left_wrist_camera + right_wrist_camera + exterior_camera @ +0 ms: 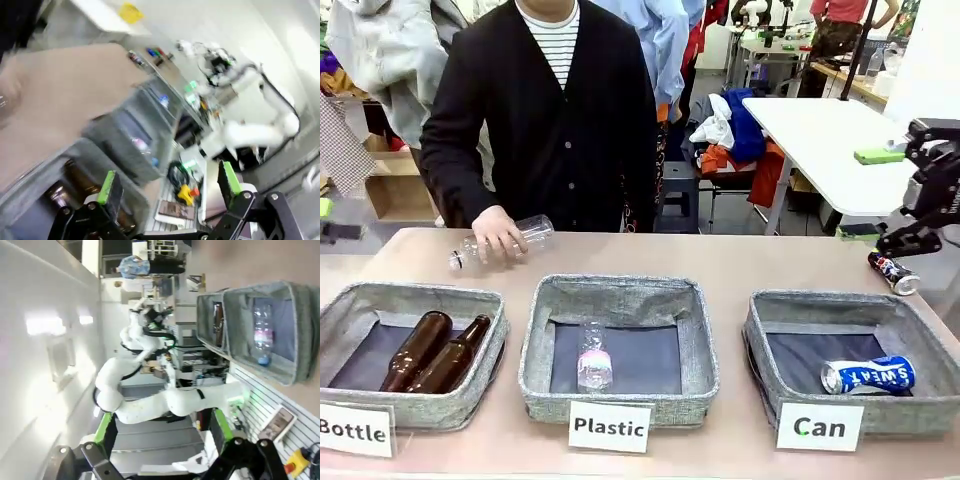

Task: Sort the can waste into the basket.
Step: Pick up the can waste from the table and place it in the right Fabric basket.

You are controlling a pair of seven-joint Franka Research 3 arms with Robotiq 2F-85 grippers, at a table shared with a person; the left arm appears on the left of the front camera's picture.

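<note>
Grey fabric makes up three square baskets, set in a row along the near side of the bench [770,260], each with a white card in front.

Left: the "Bottle" basket [350,310] holds two brown glass bottles [430,352] lying side by side. In the left wrist view my left fingers [106,187] are spread wide with nothing between the green pads, and the brown bottles show below them. Behind this basket a person's hand [498,232] rests on a clear plastic bottle [538,230] lying on the bench.

Centre: the "Plastic" basket [620,290] contains one clear bottle [594,358].

Right: the "Can" basket [840,303] holds the blue-and-white can [868,375], on its side on the dark lining with "SWEAT" readable. The black can [893,273] lies on the bench behind that basket, outside it and near the bench's right edge. My right arm [932,185] hangs well above the table, not touching the black can. In the right wrist view my right fingers [106,426] are released — parted wide, gripping nothing.
</note>
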